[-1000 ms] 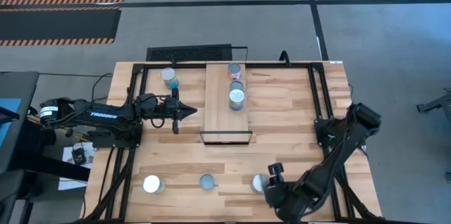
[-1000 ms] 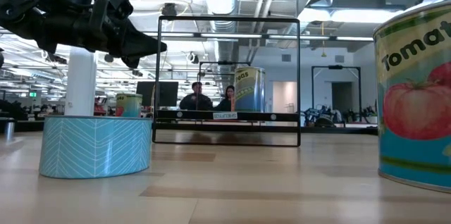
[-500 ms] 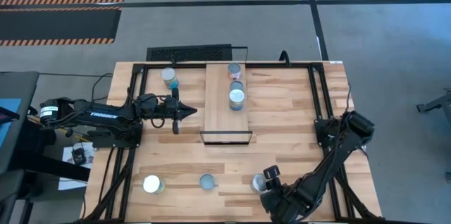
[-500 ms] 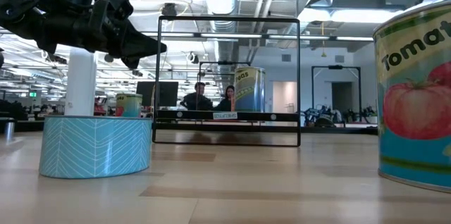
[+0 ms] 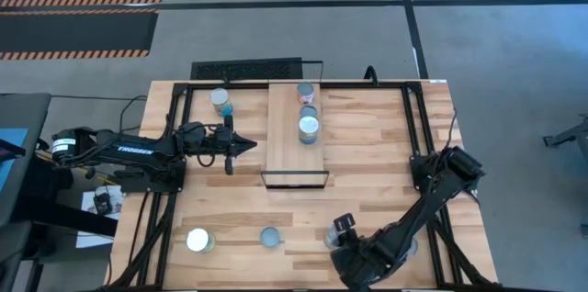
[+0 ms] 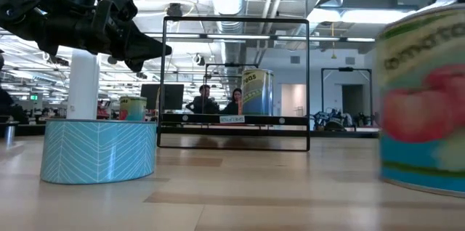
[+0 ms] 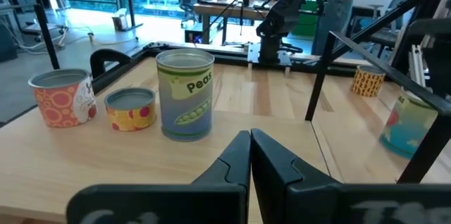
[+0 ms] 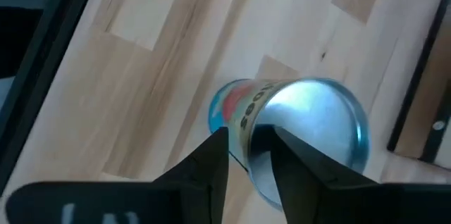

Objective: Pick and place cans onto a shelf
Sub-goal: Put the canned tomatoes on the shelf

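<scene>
Three cans on the shelf: you had a "Peas" can [image 7: 185,95], a short yellow can [image 7: 130,108] and a pink-patterned can [image 7: 62,97] standing in a row on the light-wood shelf [image 5: 285,140], toward its far end.
Readable writing: "Peas" on the green-labelled can; part of a tomato name on the tomato can [image 6: 425,104], blurred in the low view; "TROSSEN" along the left arm.
Right pincer [image 8: 248,155]: it sat at the bench's near edge, right of centre, with its fingers [image 8: 211,164] apart by a narrow gap and the tomato can's rim right at their tips. You could not tell from these views whether they gripped it.
Left pincer [image 7: 250,155]: its two fingers were pressed together with nothing between them, hovering above the bench [image 5: 367,136] just left of the shelf.
Cans on the bench: a blue patterned tin [image 6: 98,151] and a white-topped can [image 5: 197,240] stood near the front edge, left of the tomato can; another can [image 5: 220,100] stood at the far left, beside the shelf.
Background: two people sat far behind the shelf's black frame in the low view.
</scene>
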`<move>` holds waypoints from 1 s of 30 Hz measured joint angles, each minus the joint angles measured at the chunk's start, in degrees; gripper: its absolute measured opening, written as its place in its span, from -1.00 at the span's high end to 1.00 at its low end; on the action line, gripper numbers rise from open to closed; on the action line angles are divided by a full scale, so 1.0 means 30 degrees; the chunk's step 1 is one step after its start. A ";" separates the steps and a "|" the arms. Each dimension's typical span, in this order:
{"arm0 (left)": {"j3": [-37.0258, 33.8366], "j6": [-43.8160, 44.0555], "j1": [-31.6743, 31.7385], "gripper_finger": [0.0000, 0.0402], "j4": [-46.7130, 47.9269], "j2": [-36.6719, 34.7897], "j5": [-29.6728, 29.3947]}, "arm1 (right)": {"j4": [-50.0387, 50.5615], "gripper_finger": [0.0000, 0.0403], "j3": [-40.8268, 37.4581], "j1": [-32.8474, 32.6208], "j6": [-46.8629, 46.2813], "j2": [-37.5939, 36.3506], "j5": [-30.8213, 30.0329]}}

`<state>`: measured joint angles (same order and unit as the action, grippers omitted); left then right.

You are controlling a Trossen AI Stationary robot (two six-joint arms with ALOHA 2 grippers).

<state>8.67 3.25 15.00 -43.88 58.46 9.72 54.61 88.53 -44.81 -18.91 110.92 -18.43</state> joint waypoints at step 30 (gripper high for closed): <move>0.0000 -0.0082 -0.3089 1.00 0.0090 0.0000 -0.3759 | 0.3393 0.96 0.8263 0.2710 0.3003 -0.2370 -0.1279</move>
<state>8.67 3.00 5.74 -43.62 58.46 -1.56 64.79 113.31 -36.68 -9.90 103.81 -22.27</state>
